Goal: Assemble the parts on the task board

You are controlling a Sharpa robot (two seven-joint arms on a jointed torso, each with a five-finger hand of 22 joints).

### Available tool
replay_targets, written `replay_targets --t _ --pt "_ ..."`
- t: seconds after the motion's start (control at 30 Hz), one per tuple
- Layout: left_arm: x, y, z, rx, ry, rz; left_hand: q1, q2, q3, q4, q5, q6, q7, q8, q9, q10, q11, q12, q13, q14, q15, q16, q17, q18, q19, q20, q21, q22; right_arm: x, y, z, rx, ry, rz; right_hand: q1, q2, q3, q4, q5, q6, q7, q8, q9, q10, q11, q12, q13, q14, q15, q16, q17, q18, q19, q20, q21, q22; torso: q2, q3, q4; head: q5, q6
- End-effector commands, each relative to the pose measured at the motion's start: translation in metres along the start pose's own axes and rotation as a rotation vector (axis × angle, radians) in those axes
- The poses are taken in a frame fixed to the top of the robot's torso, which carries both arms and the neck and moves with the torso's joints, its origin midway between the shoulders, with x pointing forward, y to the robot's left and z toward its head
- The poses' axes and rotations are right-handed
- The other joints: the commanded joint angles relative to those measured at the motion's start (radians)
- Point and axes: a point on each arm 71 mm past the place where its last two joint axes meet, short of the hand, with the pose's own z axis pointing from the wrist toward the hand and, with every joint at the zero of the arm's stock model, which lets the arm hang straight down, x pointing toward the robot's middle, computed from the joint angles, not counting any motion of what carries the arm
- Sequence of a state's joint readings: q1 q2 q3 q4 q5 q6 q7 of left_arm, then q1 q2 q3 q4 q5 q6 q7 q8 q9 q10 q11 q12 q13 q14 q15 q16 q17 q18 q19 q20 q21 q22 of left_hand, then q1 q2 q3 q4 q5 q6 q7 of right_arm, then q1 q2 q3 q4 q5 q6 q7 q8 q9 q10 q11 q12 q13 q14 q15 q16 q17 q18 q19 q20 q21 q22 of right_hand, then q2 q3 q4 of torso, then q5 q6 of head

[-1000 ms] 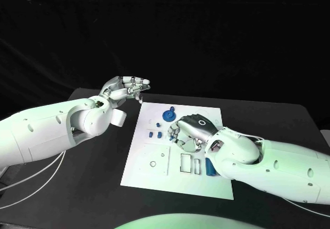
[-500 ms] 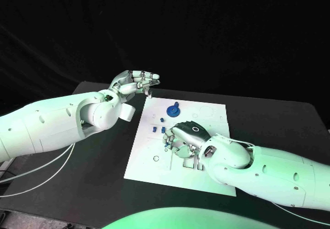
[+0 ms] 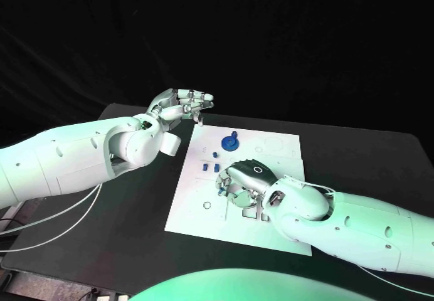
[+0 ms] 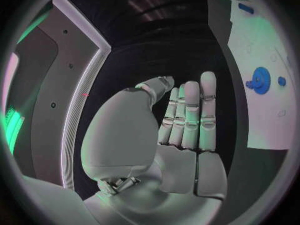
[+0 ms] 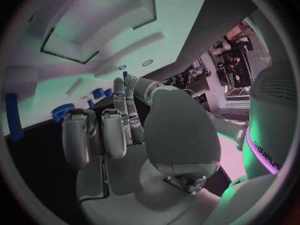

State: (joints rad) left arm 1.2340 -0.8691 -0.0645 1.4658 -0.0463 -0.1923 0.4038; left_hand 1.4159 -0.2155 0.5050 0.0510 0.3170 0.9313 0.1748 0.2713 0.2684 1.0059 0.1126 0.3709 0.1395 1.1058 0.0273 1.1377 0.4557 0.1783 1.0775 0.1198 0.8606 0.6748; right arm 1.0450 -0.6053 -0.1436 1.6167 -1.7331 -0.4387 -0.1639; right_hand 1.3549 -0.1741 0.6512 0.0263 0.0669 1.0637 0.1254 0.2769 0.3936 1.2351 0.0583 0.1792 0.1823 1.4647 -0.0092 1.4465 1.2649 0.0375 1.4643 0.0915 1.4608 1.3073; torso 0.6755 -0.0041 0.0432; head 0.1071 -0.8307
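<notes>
The white task board (image 3: 280,147) lies in the middle of the black table. A blue gear with a peg (image 3: 229,143) stands near its far end, with small blue parts (image 3: 212,167) just nearer. My right hand (image 3: 243,182) is low over the board's middle, fingers curled down. In the right wrist view its fingertips (image 5: 122,87) meet the thumb at a small blue part (image 5: 125,75); whether they grip it is unclear. My left hand (image 3: 185,103) hovers above the board's far left corner, its fingers (image 4: 190,110) straight and holding nothing.
The right wrist view shows a rectangular recess (image 5: 94,25) in the board, a blue bar (image 5: 12,117) and a blue toothed part (image 5: 62,112). Near the left hand the gear (image 4: 259,80) appears again. Bare black table (image 3: 135,207) lies left of the board.
The camera has shifted. Relative to the board, my right hand has moved nearer to me, away from the gear. The left hand keeps its place by the far left corner.
</notes>
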Motion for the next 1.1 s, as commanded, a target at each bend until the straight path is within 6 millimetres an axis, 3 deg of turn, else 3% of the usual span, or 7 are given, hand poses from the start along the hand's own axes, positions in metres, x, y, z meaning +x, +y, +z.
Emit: replay_targets --t 0.03,1.1 --pt "0.0011 -0.0014 0.0005 0.006 0.003 -0.008 0.0 0.01 0.0 -0.008 0.006 -0.008 0.002 0.003 0.001 -0.005 -0.001 0.006 0.001 -0.007 0.003 0.003 -0.002 0.006 -0.005 -0.004 -0.004 -0.001 0.0026 0.0 -0.0001 -0.005 0.027 -0.023 -0.012 0.001 -0.001 -0.002 -0.002 0.001 0.001 0.002 0.001 0.002 -0.001 -0.005 -0.001 0.051 -0.008 0.001 0.0 -0.01 0.05 -0.004 -0.003 0.21 0.0 0.0006 0.0001 0.002 -0.001" --pt "-0.0025 -0.0009 0.0004 0.0 -0.003 -0.005 -0.001 0.011 0.0 -0.008 0.006 -0.008 0.002 0.004 0.001 -0.007 0.0 0.007 0.001 -0.008 0.003 0.003 -0.002 0.006 -0.005 -0.004 -0.005 -0.001 0.0079 -0.0037 0.0046 0.004 0.064 -0.056 -0.014 0.002 -0.001 -0.003 -0.002 0.0 0.001 0.002 0.002 0.002 -0.001 -0.006 -0.001 0.05 -0.008 0.001 -0.001 -0.01 0.049 -0.004 -0.003 0.21 0.0 0.0003 -0.0002 0.006 -0.005"
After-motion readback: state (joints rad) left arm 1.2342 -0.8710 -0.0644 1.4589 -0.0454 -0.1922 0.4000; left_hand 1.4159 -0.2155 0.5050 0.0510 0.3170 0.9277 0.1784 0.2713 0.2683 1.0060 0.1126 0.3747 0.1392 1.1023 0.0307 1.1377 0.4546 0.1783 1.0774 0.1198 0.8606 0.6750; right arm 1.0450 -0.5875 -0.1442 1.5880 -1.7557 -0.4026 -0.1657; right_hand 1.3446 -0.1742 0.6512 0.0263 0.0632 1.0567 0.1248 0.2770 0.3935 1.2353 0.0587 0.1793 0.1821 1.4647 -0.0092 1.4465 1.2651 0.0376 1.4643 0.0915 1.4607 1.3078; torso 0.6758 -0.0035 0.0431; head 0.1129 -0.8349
